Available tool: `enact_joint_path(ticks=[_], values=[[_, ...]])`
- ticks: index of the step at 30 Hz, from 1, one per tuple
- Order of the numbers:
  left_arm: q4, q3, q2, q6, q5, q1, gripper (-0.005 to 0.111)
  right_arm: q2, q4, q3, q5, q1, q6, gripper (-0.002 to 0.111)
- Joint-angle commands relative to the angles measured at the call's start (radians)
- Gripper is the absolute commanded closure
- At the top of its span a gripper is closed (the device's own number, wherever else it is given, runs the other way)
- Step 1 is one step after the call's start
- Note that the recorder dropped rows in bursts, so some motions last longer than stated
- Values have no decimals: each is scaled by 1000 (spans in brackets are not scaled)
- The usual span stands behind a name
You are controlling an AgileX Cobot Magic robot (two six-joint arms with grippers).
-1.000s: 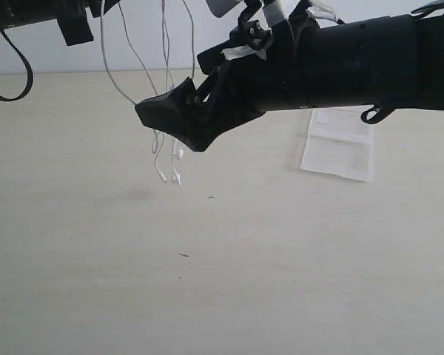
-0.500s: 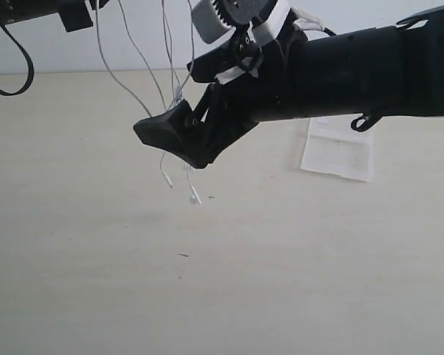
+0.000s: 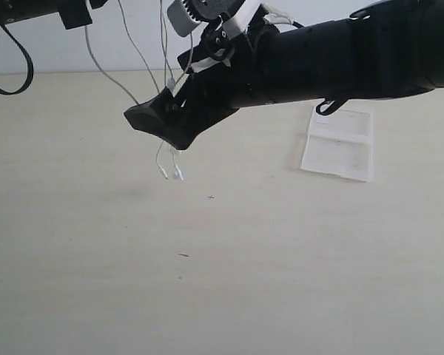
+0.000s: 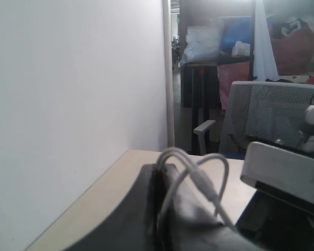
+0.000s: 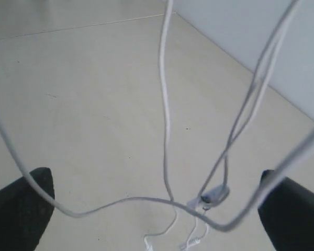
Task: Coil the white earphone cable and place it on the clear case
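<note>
Two hands raised, cable hanging in the air, case lying alone.
Exterior: you've got the white earphone cable (image 3: 176, 174) dangling in several strands from above, its earbuds hanging over the surface (image 3: 222, 288). The clear case (image 3: 339, 148) lies flat, well apart to the right. The right hand (image 3: 159, 122) reaches across the middle into the strands. Left wrist: the left hand (image 4: 157, 175) is pressed together, clamped on the cable, with loops curling out over its tips. Right wrist: the fingers (image 5: 21, 206) stand wide apart, strands hang between them, and they grip nothing.
</note>
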Motion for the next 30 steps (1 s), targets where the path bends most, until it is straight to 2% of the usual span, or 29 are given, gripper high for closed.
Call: enact_joint_path(ticks=[1, 17, 26, 30], values=[[-17, -2, -1, -14, 1, -1, 107, 28, 7, -32, 9, -3, -9, 4], [-16, -2, -1, -14, 1, -1, 107, 37, 7, -52, 39, -3, 119, 4], [-16, -2, -1, -16, 1, -1, 107, 37, 7, -52, 53, -3, 122, 4], [-16, -2, -1, -16, 1, -1, 107, 37, 7, -66, 58, -3, 122, 8]])
